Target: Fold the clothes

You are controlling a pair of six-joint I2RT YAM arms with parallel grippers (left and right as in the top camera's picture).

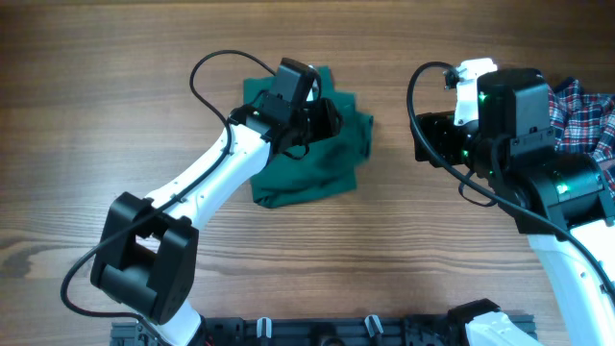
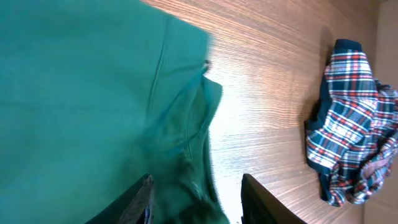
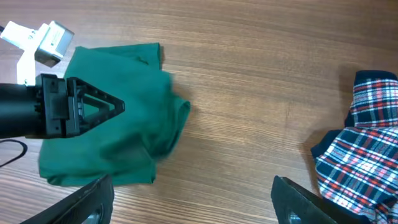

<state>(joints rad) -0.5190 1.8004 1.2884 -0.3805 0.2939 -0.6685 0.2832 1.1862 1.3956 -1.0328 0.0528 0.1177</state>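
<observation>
The dark green garment (image 1: 307, 163) lies partly folded on the wooden table, left of centre. It also shows in the left wrist view (image 2: 81, 93) and the right wrist view (image 3: 112, 134). My left gripper (image 1: 330, 119) hovers over its upper right part, open, with nothing between the fingers (image 2: 196, 205). The plaid garment (image 1: 581, 113) lies crumpled at the far right, partly hidden under my right arm. It also shows in the left wrist view (image 2: 354, 124) and the right wrist view (image 3: 367, 155). My right gripper (image 1: 423, 140) is wide open and empty (image 3: 193, 202) above bare table between the two garments. Black cord loops are visible at both arms.
Bare wooden table (image 1: 115, 86) surrounds the garments. My left arm (image 3: 56, 109) reaches over the green garment from the lower left. A black rail (image 1: 384, 330) runs along the table's front edge.
</observation>
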